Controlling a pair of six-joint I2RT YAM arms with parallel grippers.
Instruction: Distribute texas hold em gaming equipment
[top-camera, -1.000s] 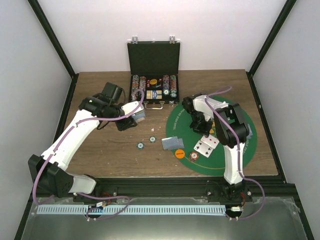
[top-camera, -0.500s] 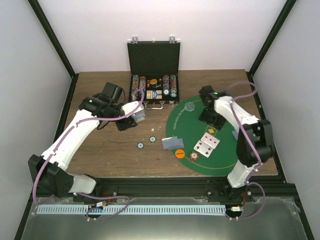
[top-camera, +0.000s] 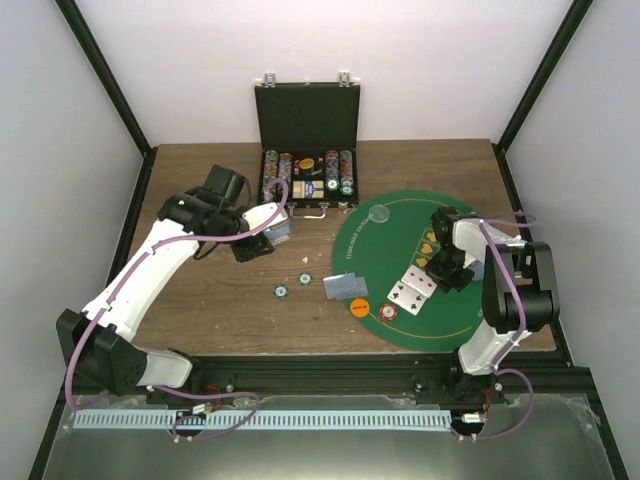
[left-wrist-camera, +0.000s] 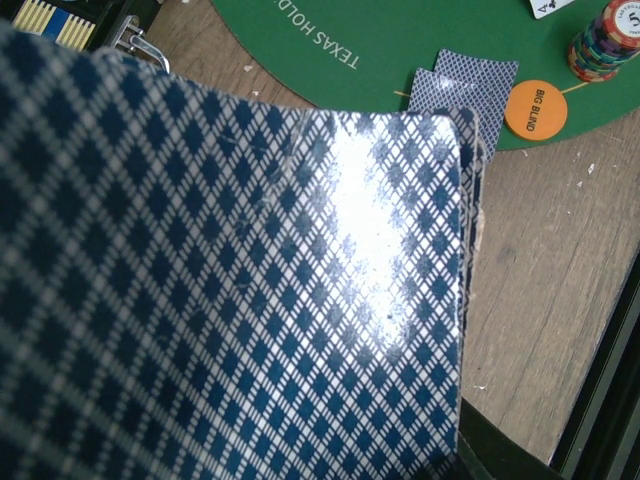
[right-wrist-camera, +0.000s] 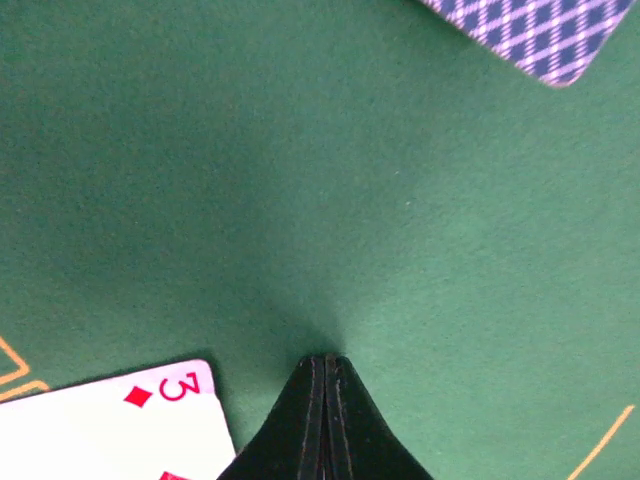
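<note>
Left jaws clamp the card deck (left-wrist-camera: 250, 280) — right jaws pressed together, empty, at green mat (right-wrist-camera: 300, 200).

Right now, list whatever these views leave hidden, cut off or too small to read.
- Left wrist view: the held deck fills the frame, hiding the left end effector that grips it.
- Right wrist view: the three of diamonds is cut by the bottom edge, the face-down card by the top edge.
- Top view: the chips in the case are too small to count.
</note>
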